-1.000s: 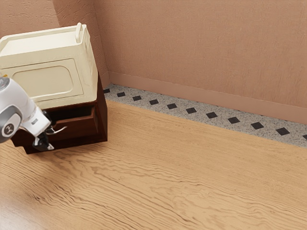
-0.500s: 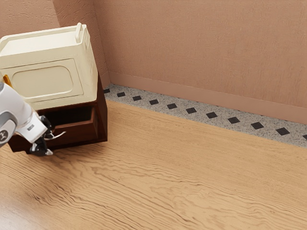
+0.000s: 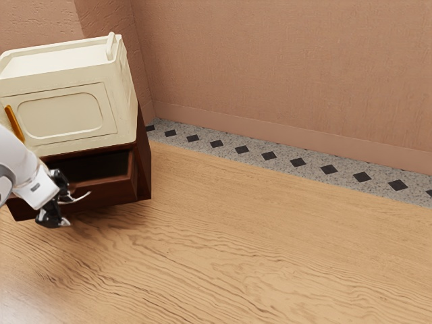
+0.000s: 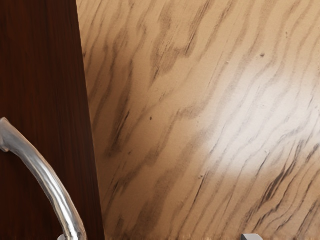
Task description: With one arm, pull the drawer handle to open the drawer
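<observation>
- The gripper (image 3: 68,210) is seen low beside the drawer (image 3: 115,190), its two fingers spread apart and clamped on nothing.
- The handle (image 3: 84,195), a curved metal bar, is set on the drawer's front, inward from both of its side edges; in the wrist view its near stretch is seen right at one fingertip, well apart from the other.
- The relation to be minded: the bar's long axis is judged to run roughly along the drawer front's lower edge, across the line between the fingers. One fingertip seems to be tucked behind the bar, though contact cannot be confirmed.
- With a single arm in use, the pull is best kept straight out from the front; if the hand is twisted or lifted, the bar could be slipped off.
- The drawer is seen partly open, its dark inside exposed below the top edge of the brown cabinet (image 3: 144,162).
- A cream box (image 3: 62,111) is carried on the cabinet's top, above the drawer.
</observation>
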